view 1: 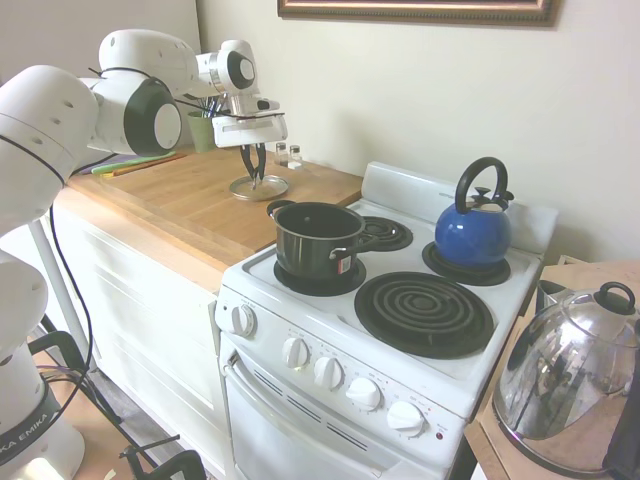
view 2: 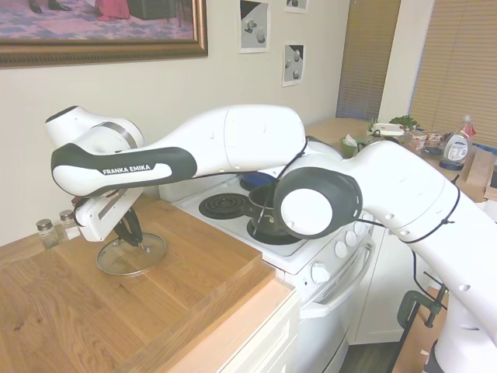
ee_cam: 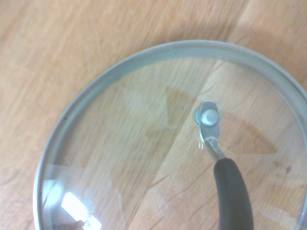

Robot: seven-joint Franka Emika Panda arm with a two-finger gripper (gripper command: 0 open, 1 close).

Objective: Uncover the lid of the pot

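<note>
Currently the glass lid (view 1: 258,187) lies flat on the wooden countertop (view 1: 190,205), left of the stove (view 1: 400,300), well apart from the pot (view 1: 318,238). Pot sits uncovered on the front-left burner, dark saucepan with shiny rim and black side handles. Gripper (view 1: 254,170) hangs straight over the lid's centre, fingertips down at the black loop knob (ee_cam: 232,191); fingers look close together around it, but I cannot tell if they are clamped or loose. Wrist view shows the metal rim, wood grain through the glass, and the knob's bracket and rivet. Blue kettle (view 1: 473,228) on back-right burner. Salt and pepper shakers (view 2: 56,229) stand just behind the lid by the wall.
</note>
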